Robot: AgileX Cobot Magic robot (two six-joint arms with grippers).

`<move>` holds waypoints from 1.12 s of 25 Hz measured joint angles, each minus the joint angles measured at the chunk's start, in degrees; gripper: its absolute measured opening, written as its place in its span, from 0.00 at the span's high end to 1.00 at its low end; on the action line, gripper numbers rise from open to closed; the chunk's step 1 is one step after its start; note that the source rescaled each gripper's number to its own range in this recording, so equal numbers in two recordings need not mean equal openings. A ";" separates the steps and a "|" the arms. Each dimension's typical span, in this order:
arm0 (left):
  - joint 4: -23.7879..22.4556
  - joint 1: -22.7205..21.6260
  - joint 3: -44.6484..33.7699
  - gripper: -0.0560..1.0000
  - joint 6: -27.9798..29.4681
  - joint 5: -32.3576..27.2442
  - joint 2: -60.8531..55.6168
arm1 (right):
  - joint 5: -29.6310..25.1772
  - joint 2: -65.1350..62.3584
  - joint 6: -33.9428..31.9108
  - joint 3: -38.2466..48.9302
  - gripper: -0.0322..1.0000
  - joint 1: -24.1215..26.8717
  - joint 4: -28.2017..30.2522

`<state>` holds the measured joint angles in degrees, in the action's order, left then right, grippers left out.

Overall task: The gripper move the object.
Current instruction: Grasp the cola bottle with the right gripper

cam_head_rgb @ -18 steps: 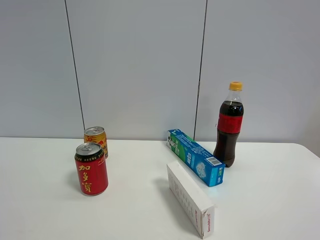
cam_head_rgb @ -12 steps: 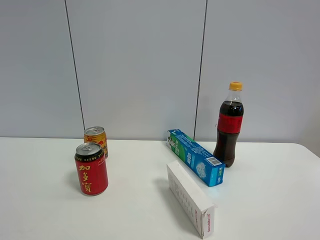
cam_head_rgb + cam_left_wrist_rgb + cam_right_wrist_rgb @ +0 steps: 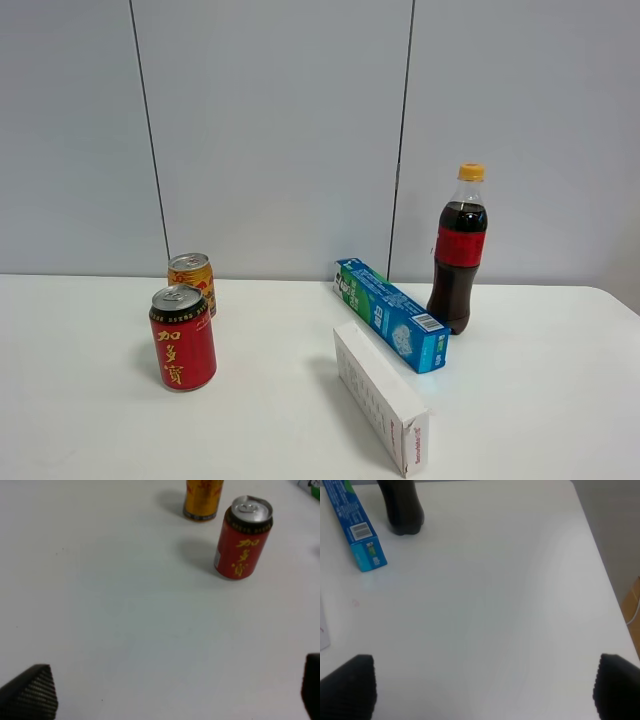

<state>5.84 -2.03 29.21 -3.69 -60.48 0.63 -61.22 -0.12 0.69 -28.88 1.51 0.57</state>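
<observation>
The cola bottle (image 3: 459,250), dark with a red label and a yellow-orange cap, stands upright at the back right of the white table (image 3: 540,400). Its dark base shows in the right wrist view (image 3: 402,507). Neither arm shows in the exterior high view. My right gripper (image 3: 482,687) is open, with black fingertips (image 3: 350,685) wide apart over bare table, well short of the bottle. My left gripper (image 3: 172,692) is open over bare table, with fingertips (image 3: 30,692) at the frame's corners, some way from the red can (image 3: 243,537).
A red can with gold characters (image 3: 183,338) stands at the left, with a gold can (image 3: 192,280) behind it. A blue-green box (image 3: 390,313) lies beside the bottle, and a white box (image 3: 380,395) lies in front of it. The table's right edge (image 3: 600,565) is near.
</observation>
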 joint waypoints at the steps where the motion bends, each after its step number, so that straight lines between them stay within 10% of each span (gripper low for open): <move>1: 0.00 0.00 0.00 0.00 0.00 0.00 0.00 | 0.00 0.00 0.00 0.00 0.11 0.00 0.00; 28: 0.00 0.00 0.00 0.00 0.00 0.00 0.00 | 0.00 0.00 -0.14 0.00 0.11 0.00 -0.11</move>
<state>5.84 -2.03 29.21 -3.69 -60.48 0.63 -61.22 -0.12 0.56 -28.88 1.51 0.46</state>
